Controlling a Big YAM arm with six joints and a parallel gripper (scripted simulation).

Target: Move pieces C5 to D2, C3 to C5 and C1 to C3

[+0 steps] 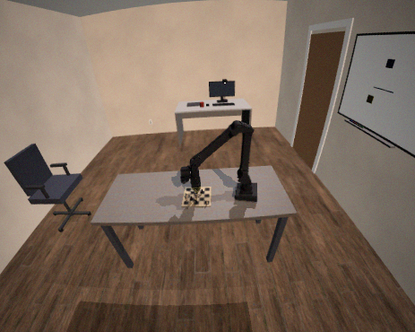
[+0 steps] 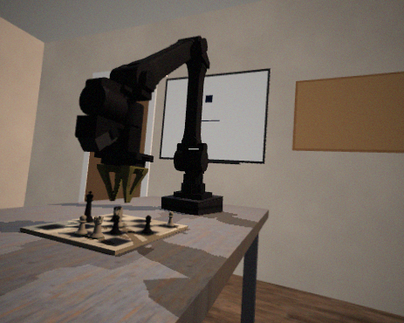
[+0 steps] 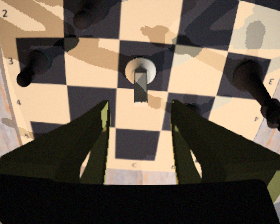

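Observation:
The chessboard [image 2: 105, 231] lies on the grey table and shows small in the top view [image 1: 197, 197]. My gripper [image 2: 122, 185] hangs above the board with its fingers partly apart and nothing between them. In the wrist view the fingers frame a white piece [image 3: 140, 72] standing upright on a dark square below and just ahead of them. That piece also shows under the fingers in the exterior view [image 2: 118, 214]. Black pieces stand to the left [image 3: 31, 70], upper left [image 3: 84, 12] and right [image 3: 257, 90] of it.
A tall black piece [image 2: 89, 205] stands at the board's far left, with white pieces [image 2: 97, 228] and a white pawn [image 2: 171, 218] near the edges. The arm's base [image 2: 192, 202] sits behind the board. The table edge is close on the right.

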